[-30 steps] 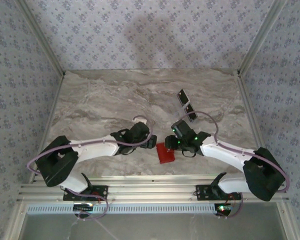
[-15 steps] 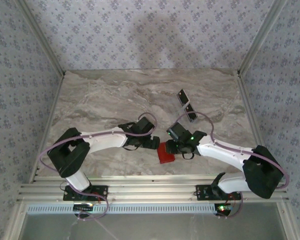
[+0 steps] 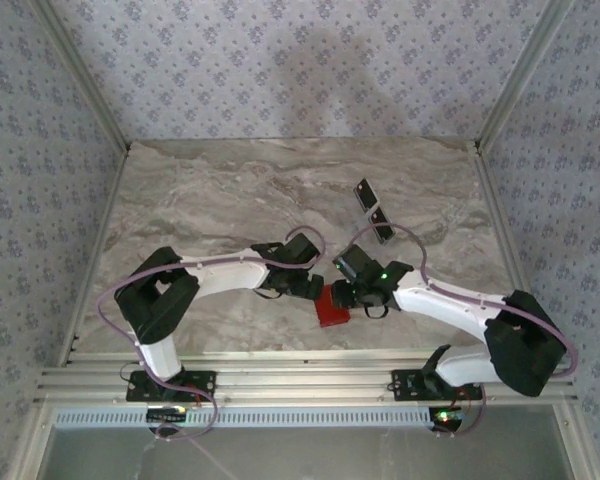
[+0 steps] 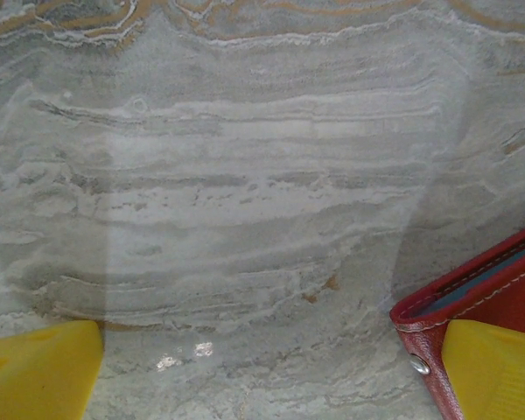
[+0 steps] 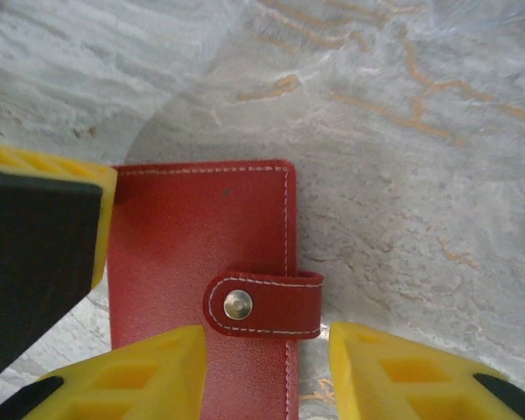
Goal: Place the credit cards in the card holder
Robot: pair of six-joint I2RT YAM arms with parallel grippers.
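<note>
Right tool (image 5: pixel 267 334): yellow moulded fingers part-way apart, grasping nothing, straddling the snap strap (image 5: pixel 262 302) of the card holder (image 5: pixel 192 219). The holder is a flat red grained rectangle with white stitching, directly beneath. Left tool (image 4: pixel 267 354): released wide, with the holder's corner beside one finger. Two dark credit cards (image 3: pixel 366 192) lie well beyond on the veined marble counter (image 5: pixel 402 175).

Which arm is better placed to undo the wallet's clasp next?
Right, probably. The right gripper sits over the closed red wallet with its fingers either side of the clasp strap. The left gripper is wide open over the table, with just the wallet's corner by one finger.
</note>
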